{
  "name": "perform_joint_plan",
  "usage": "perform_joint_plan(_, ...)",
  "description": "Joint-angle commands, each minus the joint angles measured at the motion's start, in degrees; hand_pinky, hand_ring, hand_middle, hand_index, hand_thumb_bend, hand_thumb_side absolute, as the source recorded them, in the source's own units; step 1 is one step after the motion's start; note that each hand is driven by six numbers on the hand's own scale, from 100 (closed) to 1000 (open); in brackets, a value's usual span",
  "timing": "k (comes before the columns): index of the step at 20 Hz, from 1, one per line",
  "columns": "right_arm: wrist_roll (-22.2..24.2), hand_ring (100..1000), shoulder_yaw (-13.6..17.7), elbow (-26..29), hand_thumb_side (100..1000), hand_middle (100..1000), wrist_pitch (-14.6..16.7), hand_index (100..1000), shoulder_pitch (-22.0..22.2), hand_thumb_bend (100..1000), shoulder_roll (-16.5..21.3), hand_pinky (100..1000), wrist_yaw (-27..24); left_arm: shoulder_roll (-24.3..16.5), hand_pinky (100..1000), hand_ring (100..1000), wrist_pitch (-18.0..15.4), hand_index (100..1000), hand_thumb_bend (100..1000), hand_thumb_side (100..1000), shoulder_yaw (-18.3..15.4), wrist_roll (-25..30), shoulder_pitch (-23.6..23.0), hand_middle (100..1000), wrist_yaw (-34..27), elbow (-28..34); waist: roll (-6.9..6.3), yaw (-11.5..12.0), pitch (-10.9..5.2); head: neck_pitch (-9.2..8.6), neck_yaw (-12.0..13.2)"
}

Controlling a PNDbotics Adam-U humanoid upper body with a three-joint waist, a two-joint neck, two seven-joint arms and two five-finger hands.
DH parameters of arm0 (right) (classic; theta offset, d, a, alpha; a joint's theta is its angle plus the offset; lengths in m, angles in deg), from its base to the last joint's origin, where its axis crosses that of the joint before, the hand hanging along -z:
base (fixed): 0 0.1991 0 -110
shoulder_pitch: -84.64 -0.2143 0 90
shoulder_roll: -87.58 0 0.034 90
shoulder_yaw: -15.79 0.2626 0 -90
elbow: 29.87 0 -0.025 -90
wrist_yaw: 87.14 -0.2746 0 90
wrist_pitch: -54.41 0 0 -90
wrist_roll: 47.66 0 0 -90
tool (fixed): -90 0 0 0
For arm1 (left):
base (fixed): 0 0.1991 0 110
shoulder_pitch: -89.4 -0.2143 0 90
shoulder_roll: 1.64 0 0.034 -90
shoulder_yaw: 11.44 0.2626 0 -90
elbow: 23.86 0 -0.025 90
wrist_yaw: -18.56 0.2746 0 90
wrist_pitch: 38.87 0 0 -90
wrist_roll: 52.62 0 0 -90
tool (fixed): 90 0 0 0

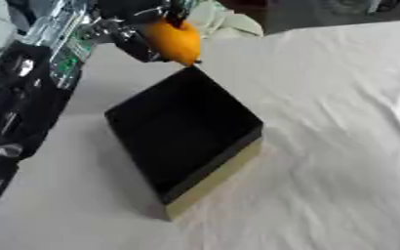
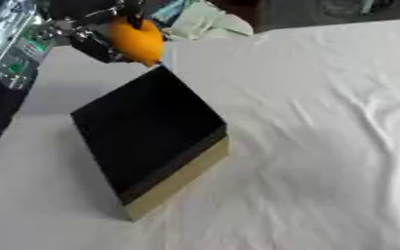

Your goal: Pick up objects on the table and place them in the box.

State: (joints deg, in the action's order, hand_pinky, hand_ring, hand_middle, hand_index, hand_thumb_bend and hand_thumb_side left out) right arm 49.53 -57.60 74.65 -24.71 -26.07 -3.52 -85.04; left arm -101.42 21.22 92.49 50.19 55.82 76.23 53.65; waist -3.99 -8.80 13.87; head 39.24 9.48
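An orange rounded object point(image 1: 175, 40) hangs in the air just above the far corner of the box, with my left hand point(image 1: 139, 30) curled round it from the upper left. The box point(image 1: 186, 129) is black inside with tan outer walls; it sits askew in the middle of the white cloth and nothing shows in it. My left arm runs down the view's left edge. My right hand shows in no view.
A white cloth point(image 1: 331, 127) covers the table, wrinkled on the right. Pale bundled cloth point(image 2: 205, 22) lies past the table's far edge, behind the held object.
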Motion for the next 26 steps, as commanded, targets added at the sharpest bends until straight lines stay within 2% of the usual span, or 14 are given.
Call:
perform_joint_plan(1,-0.19,564,0.49,0.84,840,588,0.18,822,-0.87,100,0.95,686,-0.19,0.77,100,371,-0.32,437,478,100,0.06,-0.58,0.6,379,2.16,0.22,0.44,-0.07,-0.8,0.31,0.3)
perform_joint_plan(9,-0.13,563,0.52,0.73,842,588,0.25,822,-0.77,100,0.8,686,-0.32,3.05,100,379,-2.19,446,453,100,1.23,-0.42,-1.46,385,5.17,-1.83,0.52,-0.2,-0.56,0.28,0.21)
perform_joint_plan(17,-0.07,563,0.61,0.68,846,587,0.16,822,-0.55,100,0.67,685,-0.36,3.03,137,415,-3.15,484,416,100,1.81,1.86,-4.32,418,3.88,-2.67,0.48,-0.23,-0.47,0.25,-0.17)
perform_joint_plan(21,0.02,563,0.57,0.71,844,588,0.14,822,-0.55,100,0.65,685,-0.38,2.61,231,470,-3.14,550,481,100,2.06,3.02,-5.24,474,3.26,-1.93,0.47,-0.18,-0.52,0.2,-0.2)
perform_joint_plan(22,0.03,563,0.57,0.7,843,588,0.14,822,-0.56,100,0.66,686,-0.38,2.51,316,522,-3.17,626,527,100,2.09,3.46,-5.41,525,3.39,-1.78,0.49,-0.18,-0.53,0.17,-0.23)
perform_joint_plan(24,0.06,562,0.55,0.68,843,587,0.16,822,-0.57,100,0.68,685,-0.39,2.24,412,598,-3.48,728,593,100,2.14,4.31,-5.6,604,4.44,-1.23,0.51,-0.13,-0.54,0.19,-0.28)
perform_joint_plan(25,0.08,562,0.54,0.67,844,587,0.16,822,-0.56,100,0.68,685,-0.4,2.09,437,620,-3.64,752,613,121,2.08,4.53,-5.64,627,5.24,-0.83,0.52,-0.09,-0.55,0.19,-0.3)
perform_joint_plan(26,0.09,562,0.54,0.65,844,587,0.16,822,-0.56,100,0.68,685,-0.4,1.97,495,681,-3.82,793,657,171,2.0,4.61,-5.7,685,5.99,-0.5,0.52,-0.05,-0.55,0.18,-0.31)
